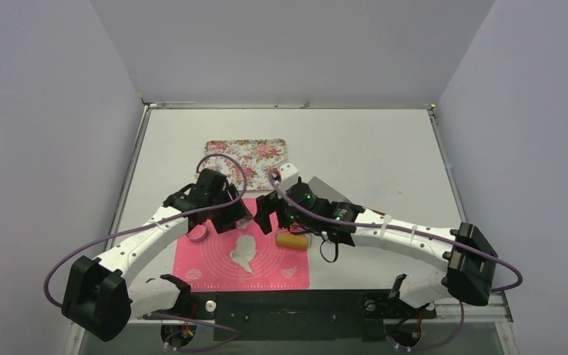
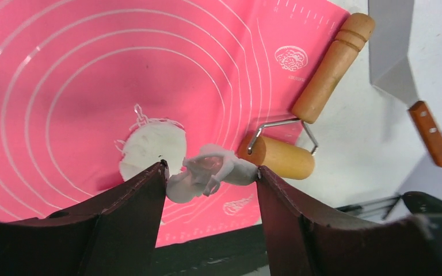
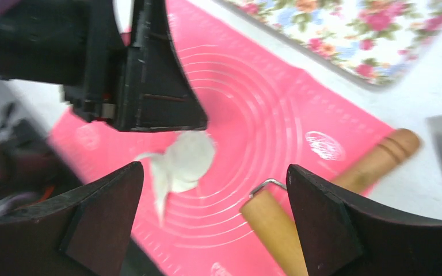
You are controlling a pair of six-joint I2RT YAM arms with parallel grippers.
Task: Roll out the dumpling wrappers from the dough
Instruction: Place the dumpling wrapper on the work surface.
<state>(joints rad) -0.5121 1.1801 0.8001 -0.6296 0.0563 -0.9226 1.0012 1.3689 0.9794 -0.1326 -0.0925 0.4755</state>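
Observation:
A thin round white dumpling wrapper [image 1: 246,242] [image 2: 149,150] [image 3: 193,152] lies on the pink mat [image 1: 274,270]. A ragged dough scrap [image 2: 207,177] [image 1: 242,260] joins its near side. My left gripper [image 1: 241,220] [image 2: 212,168] holds another piece of dough just above them. In the left wrist view that piece spans the gap between its fingertips. My right gripper [image 1: 268,211] [image 3: 214,169] is open over the mat's right part, empty. The wooden roller [image 3: 270,227] is beside its right finger.
The roller [image 1: 293,240] [image 2: 282,160] lies across the mat's right edge, handle pointing away. A metal scraper [image 1: 325,191] [image 2: 391,46] sits beyond it. A floral tray [image 1: 245,154] [image 3: 351,34] stands behind the mat. A small ring [image 1: 198,232] rests at the mat's left edge.

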